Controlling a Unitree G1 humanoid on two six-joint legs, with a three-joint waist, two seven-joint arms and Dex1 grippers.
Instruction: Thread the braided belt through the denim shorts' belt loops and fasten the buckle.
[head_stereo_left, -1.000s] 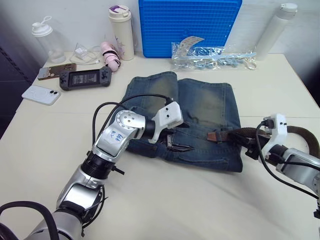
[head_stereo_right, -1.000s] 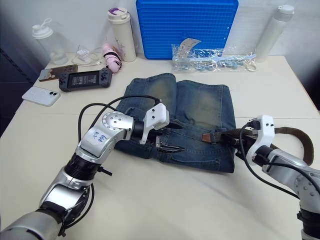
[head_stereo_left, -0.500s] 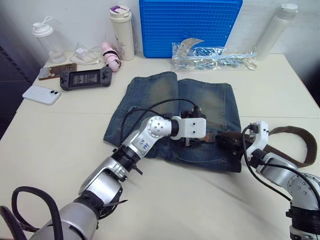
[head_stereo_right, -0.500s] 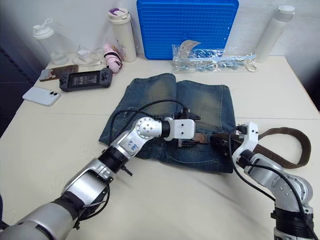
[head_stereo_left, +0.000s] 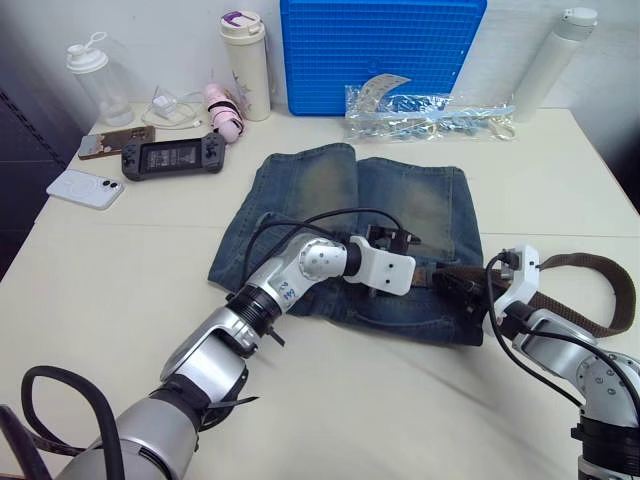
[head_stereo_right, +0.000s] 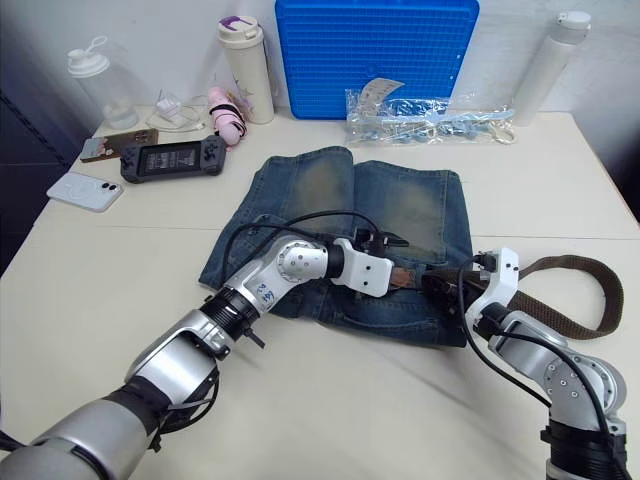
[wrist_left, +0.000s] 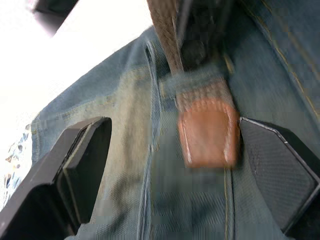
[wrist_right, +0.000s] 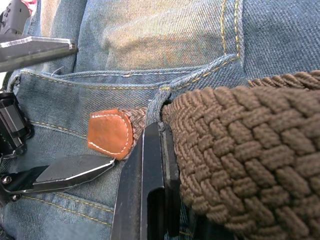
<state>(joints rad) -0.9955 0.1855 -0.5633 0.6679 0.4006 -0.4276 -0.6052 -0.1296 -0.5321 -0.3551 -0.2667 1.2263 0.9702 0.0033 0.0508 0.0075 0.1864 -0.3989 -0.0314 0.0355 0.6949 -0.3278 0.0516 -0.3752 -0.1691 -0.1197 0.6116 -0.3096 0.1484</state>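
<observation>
Brown braided belt (wrist_right: 250, 135) is fed through a belt loop (wrist_left: 192, 82) on the denim shorts (head_stereo_left: 410, 205)
Left gripper (wrist_left: 165, 165) is spread around the leather tip; right gripper (head_stereo_right: 440, 285) is clamped on the belt; pulled crooked, the tip could be snagged

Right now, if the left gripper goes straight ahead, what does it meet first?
Probably the belt's leather tip, poking through a belt loop between the open fingers of the left gripper; depth is unclear.
</observation>
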